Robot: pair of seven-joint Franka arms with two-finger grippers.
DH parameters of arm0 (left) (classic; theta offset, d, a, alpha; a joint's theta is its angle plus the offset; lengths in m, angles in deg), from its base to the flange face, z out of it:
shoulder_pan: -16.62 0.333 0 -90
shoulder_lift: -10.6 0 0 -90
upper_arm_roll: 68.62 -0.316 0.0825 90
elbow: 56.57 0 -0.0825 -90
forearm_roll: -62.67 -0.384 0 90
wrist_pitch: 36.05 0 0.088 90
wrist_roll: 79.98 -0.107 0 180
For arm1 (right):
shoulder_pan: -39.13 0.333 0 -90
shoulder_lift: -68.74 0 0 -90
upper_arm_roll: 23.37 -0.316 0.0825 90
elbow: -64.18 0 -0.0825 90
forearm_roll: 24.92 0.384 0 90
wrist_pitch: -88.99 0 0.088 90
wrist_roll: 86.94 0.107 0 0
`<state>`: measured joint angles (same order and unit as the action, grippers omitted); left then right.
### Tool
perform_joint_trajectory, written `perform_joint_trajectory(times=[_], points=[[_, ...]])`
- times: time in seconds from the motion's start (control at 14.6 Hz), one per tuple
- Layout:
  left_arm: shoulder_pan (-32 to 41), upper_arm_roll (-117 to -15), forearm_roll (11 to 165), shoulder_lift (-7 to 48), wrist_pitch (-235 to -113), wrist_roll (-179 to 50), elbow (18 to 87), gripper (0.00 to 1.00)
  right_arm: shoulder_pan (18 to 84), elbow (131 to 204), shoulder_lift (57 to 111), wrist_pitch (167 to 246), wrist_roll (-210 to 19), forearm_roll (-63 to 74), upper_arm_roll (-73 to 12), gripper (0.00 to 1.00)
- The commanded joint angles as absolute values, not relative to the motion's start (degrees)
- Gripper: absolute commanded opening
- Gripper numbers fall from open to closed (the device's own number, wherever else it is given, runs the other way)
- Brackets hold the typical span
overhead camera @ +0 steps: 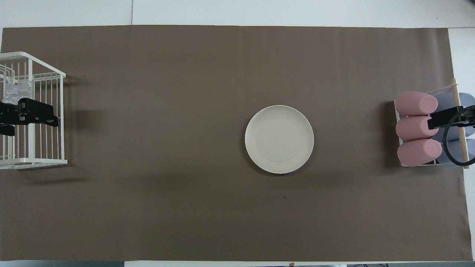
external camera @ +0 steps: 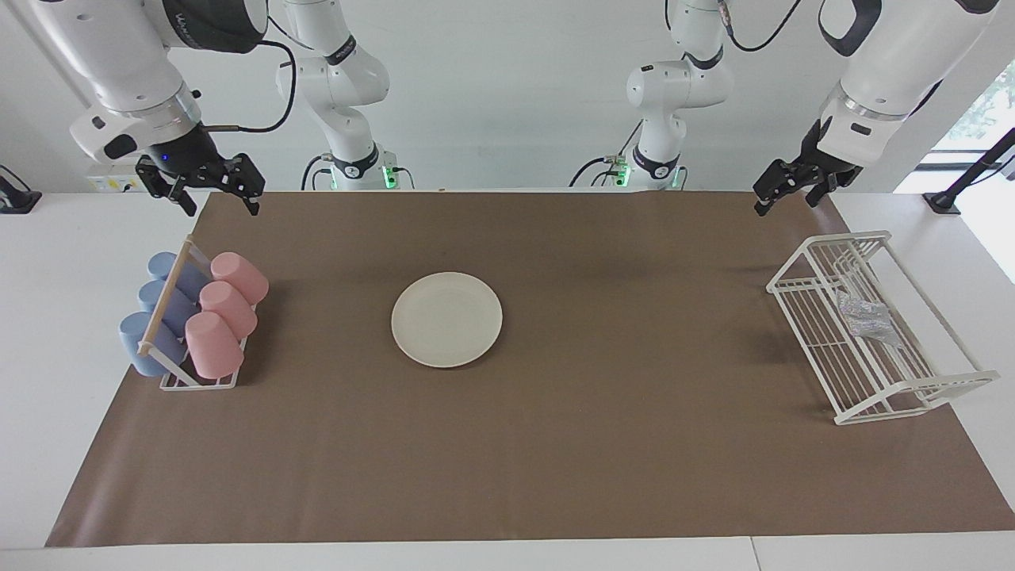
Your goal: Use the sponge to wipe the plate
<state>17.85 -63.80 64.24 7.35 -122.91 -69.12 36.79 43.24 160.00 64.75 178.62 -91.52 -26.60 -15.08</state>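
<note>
The cream-white plate (external camera: 446,319) lies flat and bare in the middle of the brown mat, and shows in the overhead view (overhead camera: 279,139). The silvery sponge (external camera: 866,317) lies inside the white wire rack (external camera: 912,404) at the left arm's end; it also shows in the overhead view (overhead camera: 16,92). My left gripper (external camera: 785,205) is open and empty, raised in the air over the rack's end nearest the robots (overhead camera: 52,115). My right gripper (external camera: 220,206) is open and empty, raised over the cup holder (overhead camera: 432,122). Neither touches anything.
A wire cup holder (external camera: 198,382) with three pink cups (external camera: 226,305) and three blue cups (external camera: 162,305) lying on their sides stands at the right arm's end. The brown mat (external camera: 603,444) covers most of the white table.
</note>
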Motion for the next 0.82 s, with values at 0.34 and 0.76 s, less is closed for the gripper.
perform_joint_trajectory(times=[0.34, 0.76], points=[[18.64, -63.87, 66.44, 6.38, -123.68, -68.90, 37.48, 1.00, 43.17, 159.72, 64.70, 178.73, -89.84, -26.06, -15.37, 1.00], [17.33, -62.91, 60.33, 7.17, -125.96, -62.66, 37.74, 1.00, 43.26, 159.72, 64.61, 178.73, -84.94, -26.06, -15.46, 1.00]])
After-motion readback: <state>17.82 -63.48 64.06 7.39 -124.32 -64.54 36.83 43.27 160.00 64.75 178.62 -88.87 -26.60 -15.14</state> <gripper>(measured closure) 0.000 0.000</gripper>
